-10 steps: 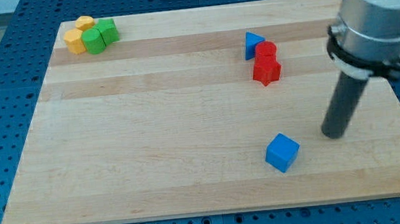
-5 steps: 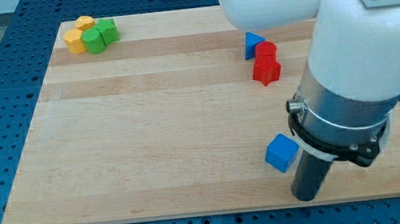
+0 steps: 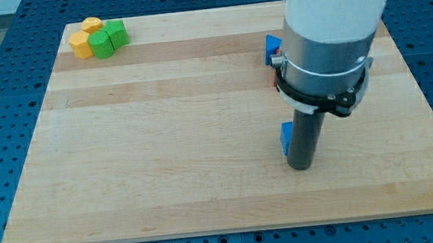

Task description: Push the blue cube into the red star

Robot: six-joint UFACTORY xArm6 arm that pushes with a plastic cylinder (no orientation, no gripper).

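Note:
The blue cube [image 3: 286,136] lies on the board right of centre; only its left edge shows, the rest is hidden behind my rod. My tip [image 3: 301,165] is on the board right at the cube's lower right side, seemingly touching it. The red star is hidden behind the arm's grey body; only a sliver of red [image 3: 274,59] shows at the arm's left edge, next to the blue triangle [image 3: 272,45], which is also partly covered.
Two yellow blocks [image 3: 82,40] and two green blocks [image 3: 107,40] are clustered at the board's top left corner. The wooden board [image 3: 163,142] rests on a blue perforated table. The arm's white and grey body fills the view's upper right.
My tip swept from the right of the blue cube down below it, then up and left against it. The cube has slid up and slightly left. The arm now covers the red blocks.

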